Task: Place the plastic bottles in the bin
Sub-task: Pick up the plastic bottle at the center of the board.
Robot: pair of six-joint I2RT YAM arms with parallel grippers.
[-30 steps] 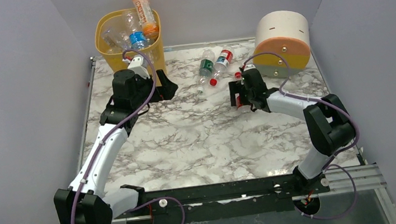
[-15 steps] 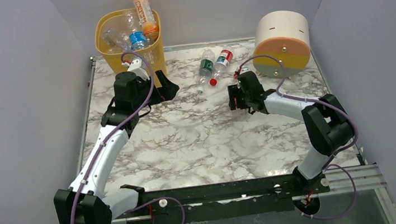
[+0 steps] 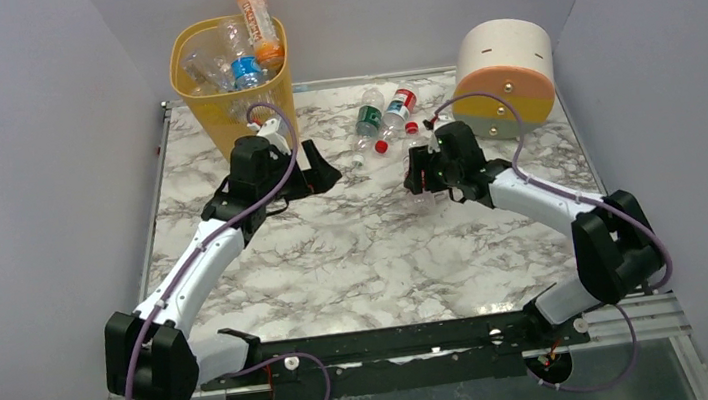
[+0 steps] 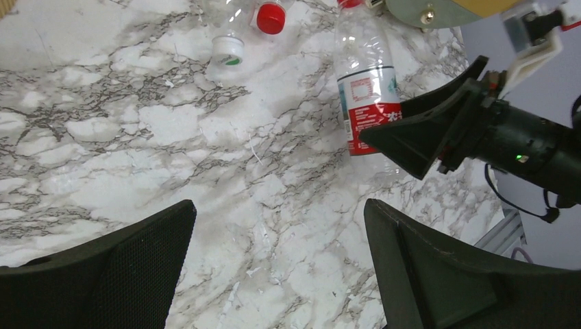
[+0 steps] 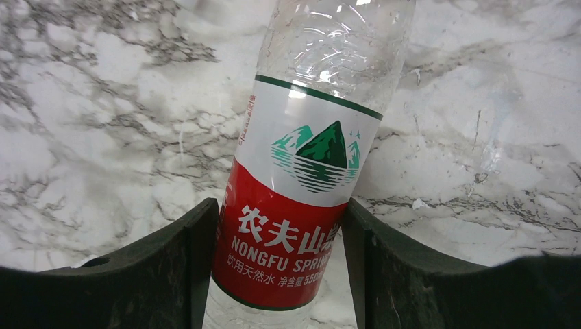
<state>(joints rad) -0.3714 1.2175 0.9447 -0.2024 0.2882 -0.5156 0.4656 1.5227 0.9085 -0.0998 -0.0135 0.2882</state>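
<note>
My right gripper (image 5: 279, 214) is shut on a clear plastic bottle with a red-and-white label (image 5: 301, 178), which is just off the marble table. Both show in the left wrist view, the bottle (image 4: 366, 103) with my right gripper's fingers (image 4: 418, 133) round its label, and in the top view, the right gripper (image 3: 414, 171). My left gripper (image 3: 324, 168) is open and empty just above the table (image 4: 277, 240), left of that bottle. The yellow bin (image 3: 249, 109) stands at the back left, holding several bottles; an orange-labelled one (image 3: 256, 15) sticks up out of it. A green-labelled bottle (image 3: 369, 118) and a red-labelled one (image 3: 398, 106) lie at the back middle.
The round white, orange and grey drum (image 3: 505, 77) stands at the back right, close behind my right gripper. A red cap (image 4: 270, 17) and a white bottle neck (image 4: 226, 48) lie beyond my left gripper. Grey walls enclose the table on three sides.
My left gripper has moved right, away from the bin toward the table's middle. My right arm's elbow has swung right while its gripper has shifted slightly left at the bottle.
</note>
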